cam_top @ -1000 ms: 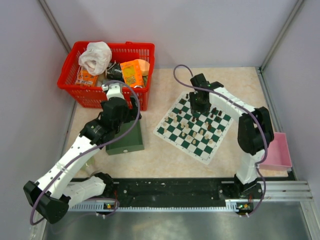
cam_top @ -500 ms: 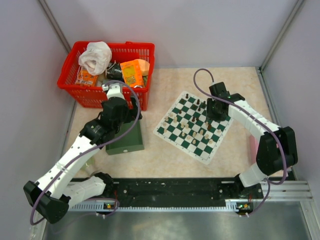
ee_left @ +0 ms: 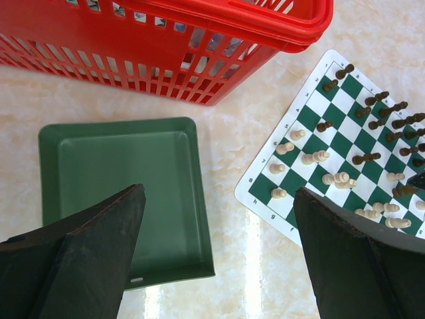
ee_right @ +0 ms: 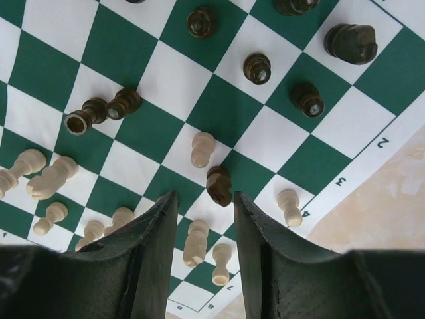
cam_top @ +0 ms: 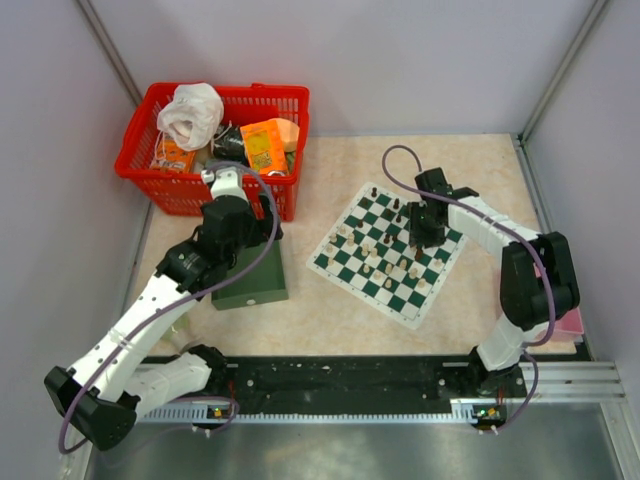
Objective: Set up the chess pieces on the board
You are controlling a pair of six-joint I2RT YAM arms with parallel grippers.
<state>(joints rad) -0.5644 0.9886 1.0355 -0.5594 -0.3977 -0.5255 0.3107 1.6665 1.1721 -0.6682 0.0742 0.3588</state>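
Right gripper (ee_right: pixel 204 197) now rightward over board (cam_top: pixel 395 295)

The left arm (cam_top: pixel 150 310) folds to an elbow at 7 o'clock, then stretches toward 1 o'clock. Its left gripper (ee_left: pixel 218 193) points more sideways than down, jaws spread wide. The right arm (cam_top: pixel 525 275) bends at 3 o'clock and reaches toward 10 o'clock. Its right gripper (ee_right: pixel 204 197) points down, jaws narrowly apart.

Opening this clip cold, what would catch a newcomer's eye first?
The red basket crammed with clutter at the far left, then the checkered board at centre right, its black and cream chess pieces scattered. The right gripper hangs over it, jaws apart above a dark piece.
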